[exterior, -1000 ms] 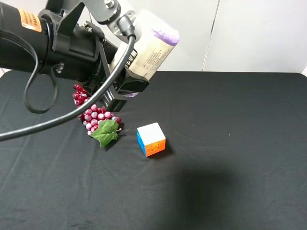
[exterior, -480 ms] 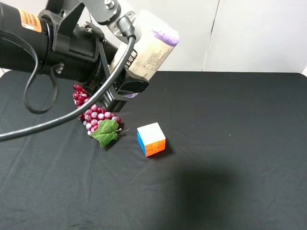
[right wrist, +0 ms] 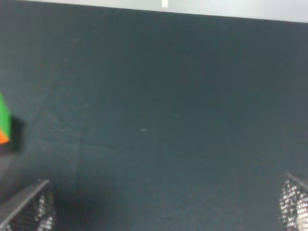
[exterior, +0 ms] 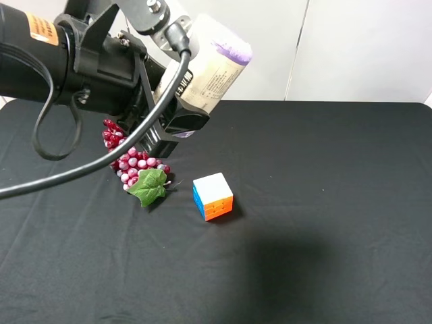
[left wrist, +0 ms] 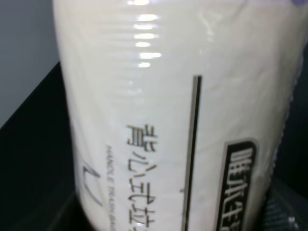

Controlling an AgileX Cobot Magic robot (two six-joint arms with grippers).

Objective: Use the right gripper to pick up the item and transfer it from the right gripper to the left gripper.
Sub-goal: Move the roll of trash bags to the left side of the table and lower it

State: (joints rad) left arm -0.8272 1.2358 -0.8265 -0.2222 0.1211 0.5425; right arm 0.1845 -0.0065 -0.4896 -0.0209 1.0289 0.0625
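Black cloth [exterior: 324,202] covers the whole table. A thick, glossy black left arm [exterior: 61,67] with an orange sticker [exterior: 42,27] and a looping black cable [exterior: 101,162] reaches in high over it.

At the end of that arm, the black two-finger left gripper [exterior: 181,108] is clamped tight around a small roll of trash bags with a cream plastic wrapper, dark print and purple ends. The roll is up in the air, well clear of the cloth. It is tilted, with one purple end pointing up and away from the gripper. In the left wrist view its cream wrapper [left wrist: 163,120] fills nearly the whole picture, just in front of the camera.

On the cloth below the left gripper lies a bunch of red plastic grapes [exterior: 131,158]. A white, orange and blue puzzle cube [exterior: 212,196] sits further out from the gripper, near the bunch but apart from it. A green leaf [exterior: 148,185] lies at the end of the bunch nearest the cube.

The right gripper [right wrist: 163,211] shows only in its own wrist view, as two mesh-textured fingertips [right wrist: 33,207] spread wide apart. Nothing is between them and only bare black cloth lies under them. A green and orange edge of the cube [right wrist: 3,120] shows beyond one fingertip, well away from it.
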